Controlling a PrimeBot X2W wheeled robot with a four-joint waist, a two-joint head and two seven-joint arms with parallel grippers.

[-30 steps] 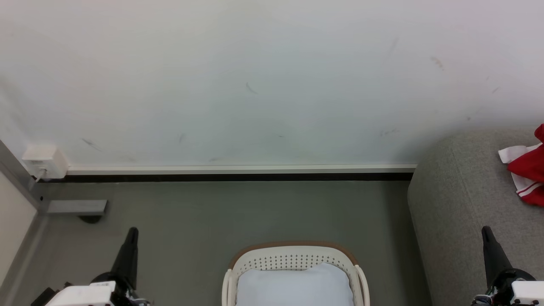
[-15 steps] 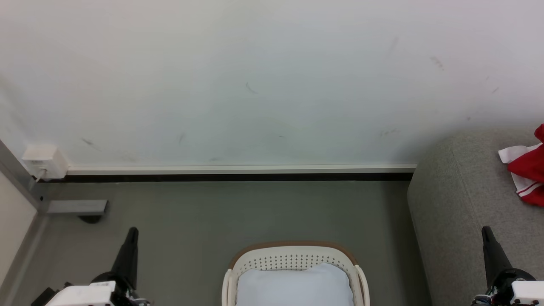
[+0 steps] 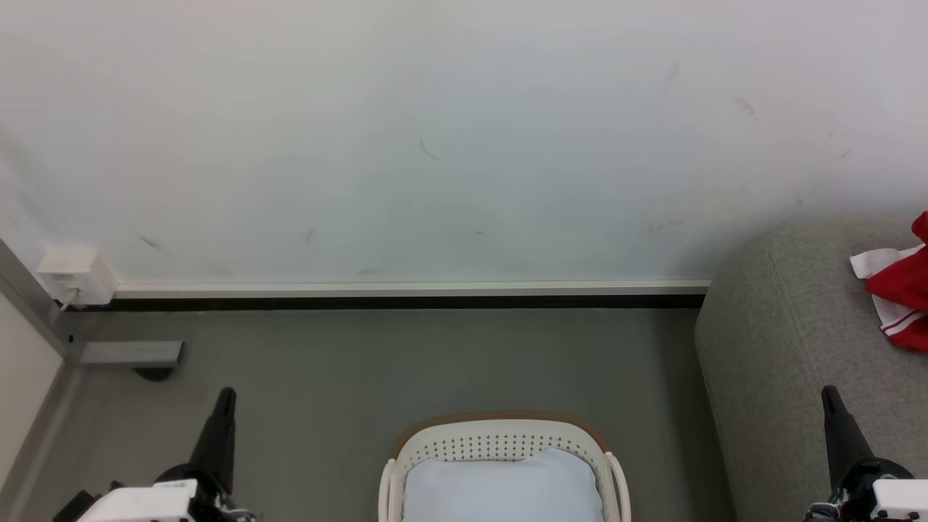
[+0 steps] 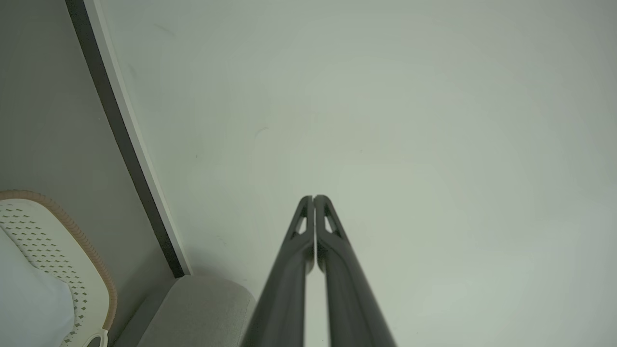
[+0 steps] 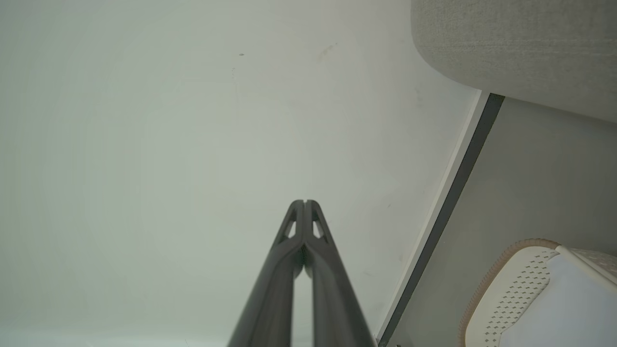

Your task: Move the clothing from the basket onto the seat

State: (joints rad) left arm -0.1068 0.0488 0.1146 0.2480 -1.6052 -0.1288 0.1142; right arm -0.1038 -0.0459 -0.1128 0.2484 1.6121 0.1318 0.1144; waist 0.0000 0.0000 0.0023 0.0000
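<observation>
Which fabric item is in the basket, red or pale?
The pale white cushion lies in the basket; the red clothing lies on the grey seat.

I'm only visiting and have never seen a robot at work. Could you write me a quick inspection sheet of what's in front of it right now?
Surface: grey floor, with the basket standing on it.
Job's things: cream basket holds a pale cushion, with no red fabric in the part that shows. The red-and-white clothing lies on the grey seat.
Clutter: grey metal piece low in the left corner.
Grippers: left gripper and right gripper are both shut and hold nothing.
Cables: possibly a short lead under the white wall box; too small to be sure.
Surroundings: scuffed white wall with a skirting strip.
</observation>
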